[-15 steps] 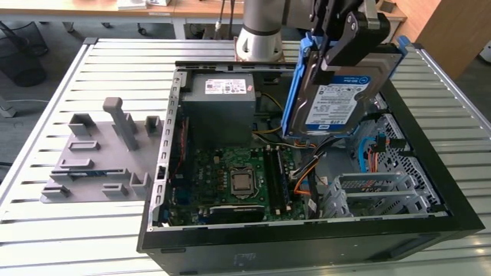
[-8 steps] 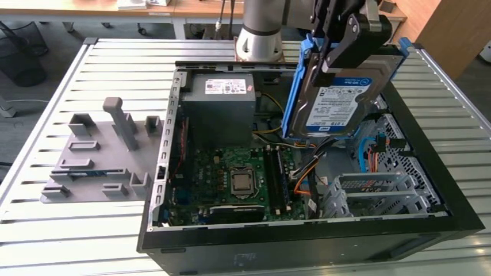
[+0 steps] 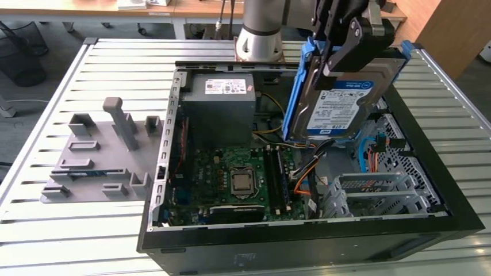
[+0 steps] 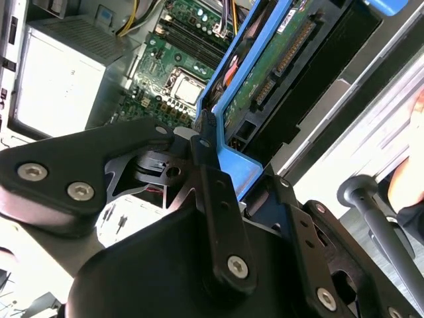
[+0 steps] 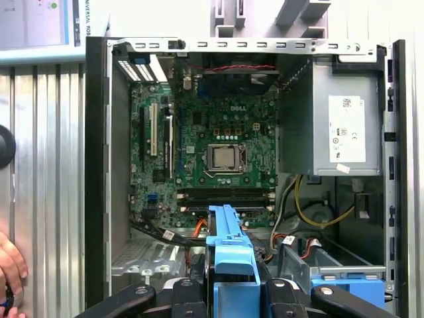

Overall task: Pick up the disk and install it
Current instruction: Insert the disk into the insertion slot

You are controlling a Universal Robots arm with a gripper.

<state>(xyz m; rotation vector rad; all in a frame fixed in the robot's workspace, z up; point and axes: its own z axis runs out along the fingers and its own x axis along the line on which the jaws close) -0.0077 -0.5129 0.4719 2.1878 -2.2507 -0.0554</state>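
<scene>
My gripper is clamped narrow on the disk. One of my fingers presses each side of its blue carrier bracket at the upper edge. In the exterior view the disk hangs almost upright, label to the camera, clear above the open computer case. It sits at about one o'clock from the motherboard and three o'clock from the grey power supply. In the second wrist view its green circuit side and connectors lie bare.

I judge it stiff and dense for its size, with slick metal faces. The thin plastic bracket may flex, so the hold belongs across the rails where metal backs them. I should keep off the bare board and connector, and a knock against the case could damage it.
</scene>
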